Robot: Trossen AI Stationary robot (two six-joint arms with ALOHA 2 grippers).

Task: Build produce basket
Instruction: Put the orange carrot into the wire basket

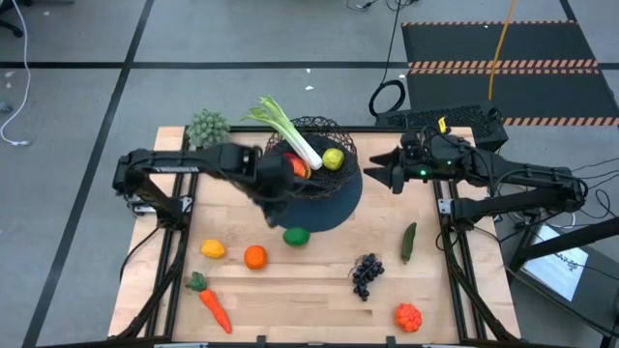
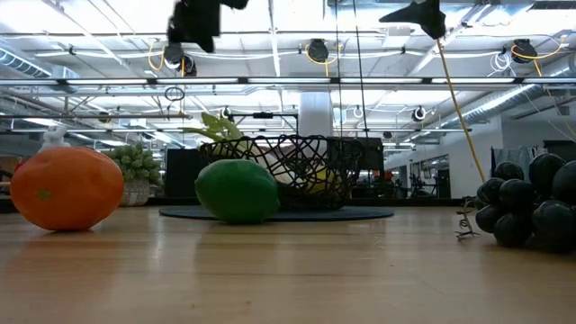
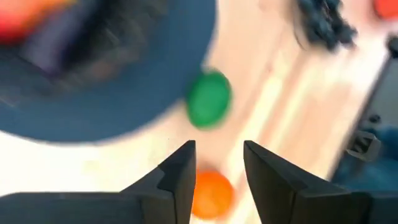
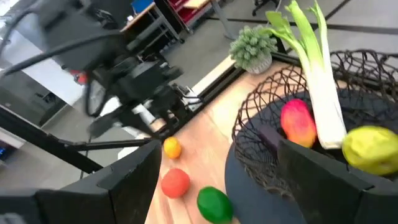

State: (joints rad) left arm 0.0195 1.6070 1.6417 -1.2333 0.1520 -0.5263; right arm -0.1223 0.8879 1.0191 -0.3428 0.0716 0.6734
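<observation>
1. Produce is split between the basket (image 1: 324, 155) and the wooden bench (image 1: 290, 290); the black wire basket sits on a flat dark round mat (image 1: 334, 205) toward the far middle of the bench.
2. Inside the basket lie a leek (image 1: 290, 135), its leaves sticking out over the rim, a red-yellow mango (image 4: 297, 121) and a pear (image 1: 333, 159).
3. A lime (image 1: 296, 235) rests on the bench just beside the mat's near edge.
4. Nearer the front lie an orange (image 1: 254, 256), a small yellow-orange fruit (image 1: 213, 248), a carrot (image 1: 213, 307), dark grapes (image 1: 367, 275), a cucumber (image 1: 408, 242) and a red tomato (image 1: 407, 316).
5. A fuzzy grey-green clump (image 1: 208, 126) stands at the far left corner.
6. The left gripper (image 3: 217, 171) hangs in the air above the near left edge of the mat; its fingers are apart with nothing between them, and the lime and orange show below.
7. The right gripper (image 1: 370, 172) waits in the air just right of the basket, fingers spread wide and empty.
</observation>
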